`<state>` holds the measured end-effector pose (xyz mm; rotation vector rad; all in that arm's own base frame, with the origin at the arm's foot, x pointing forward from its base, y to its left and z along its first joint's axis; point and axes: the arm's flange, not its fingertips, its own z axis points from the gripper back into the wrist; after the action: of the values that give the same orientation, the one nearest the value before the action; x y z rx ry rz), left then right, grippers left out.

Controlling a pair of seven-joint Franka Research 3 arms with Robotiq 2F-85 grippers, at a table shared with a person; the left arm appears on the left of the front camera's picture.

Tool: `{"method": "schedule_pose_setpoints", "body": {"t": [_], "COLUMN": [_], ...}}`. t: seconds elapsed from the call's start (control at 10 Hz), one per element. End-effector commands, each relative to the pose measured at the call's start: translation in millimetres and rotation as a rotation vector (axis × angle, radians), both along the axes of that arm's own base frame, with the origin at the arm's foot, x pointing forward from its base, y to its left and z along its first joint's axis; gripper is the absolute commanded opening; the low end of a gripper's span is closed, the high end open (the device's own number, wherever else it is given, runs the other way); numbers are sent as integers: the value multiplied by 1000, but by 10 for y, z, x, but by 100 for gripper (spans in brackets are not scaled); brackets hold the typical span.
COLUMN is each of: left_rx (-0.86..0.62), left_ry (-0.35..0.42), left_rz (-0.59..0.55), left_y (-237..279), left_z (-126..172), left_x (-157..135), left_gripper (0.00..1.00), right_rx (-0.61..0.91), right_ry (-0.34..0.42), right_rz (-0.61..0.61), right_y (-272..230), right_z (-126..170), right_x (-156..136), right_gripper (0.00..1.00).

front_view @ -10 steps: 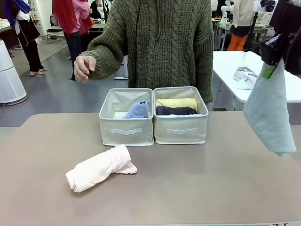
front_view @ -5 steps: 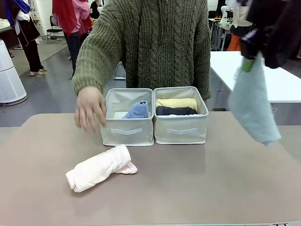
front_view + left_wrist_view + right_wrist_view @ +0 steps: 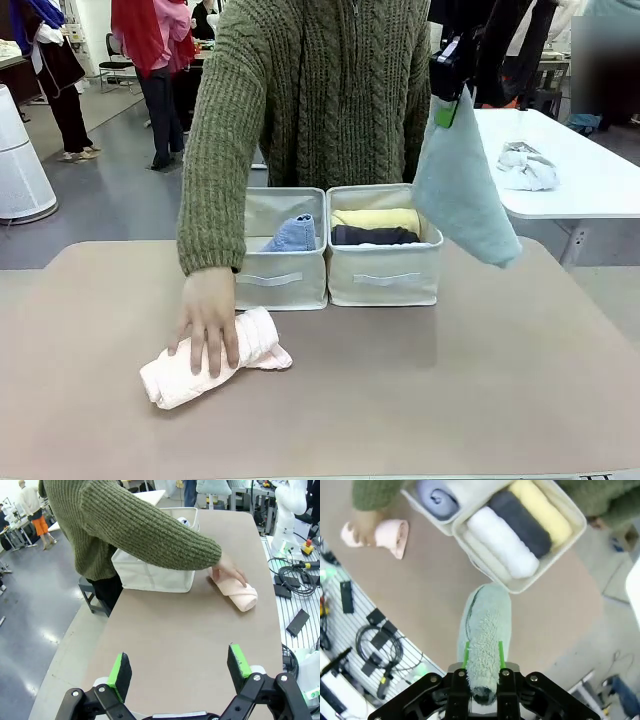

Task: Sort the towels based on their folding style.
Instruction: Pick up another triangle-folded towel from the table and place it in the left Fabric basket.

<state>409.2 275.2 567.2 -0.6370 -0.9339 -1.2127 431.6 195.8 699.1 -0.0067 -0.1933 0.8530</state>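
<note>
Brown table (image 3: 500, 400) with two cream bins (image 3: 270, 280), one towel up in the air.
Pinched tight in the right gripper (image 3: 483, 655): pale grey-blue towel (image 3: 462, 190), hanging beside the bin of yellow roll (image 3: 375, 217), dark grey roll (image 3: 373, 236) and white roll (image 3: 495, 542). Lavender-blue roll (image 3: 292, 235) in the other bin. Pink roll (image 3: 170, 378) on the table under a person's hand (image 3: 210, 330). Left gripper (image 3: 180, 672) wide open, holding nothing.

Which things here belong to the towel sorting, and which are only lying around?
Job: pink towel, grey-blue towel in the right gripper, lavender towel, yellow towel, dark grey towel, white towel, left bin, right bin.
Lying about: rag on the far table, cables.
</note>
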Motion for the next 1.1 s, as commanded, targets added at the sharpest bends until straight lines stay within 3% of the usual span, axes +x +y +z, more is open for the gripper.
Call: {"method": "schedule_pose_setpoints", "body": {"t": [0.0,0.4,0.7,0.8,0.9,1.0], "left_rx": [11,11,11,11,11,11], "left_ry": [-1,-1,-1,-1,-1,-1], "left_rz": [0,0,0,0,0,0], "left_y": [3,3,3,3,3,3], "left_z": [6,6,6,6,6,6], "left_x": [-30,-30,-30,-30,-30,-30], "left_gripper": [100,100,100,100,100,100], "right_rx": [-8,-3,-21,4,-18,-112], "right_ry": [-4,6,12,-20,11,31], "right_rz": [-76,-35,91,144,156,71], "right_y": [16,-6,529,815,928,642], "right_z": [-49,-29,-101,-158,-213,-107], "right_x": [19,18,435,609,627,342], "right_gripper": [18,18,18,18,18,18]}}
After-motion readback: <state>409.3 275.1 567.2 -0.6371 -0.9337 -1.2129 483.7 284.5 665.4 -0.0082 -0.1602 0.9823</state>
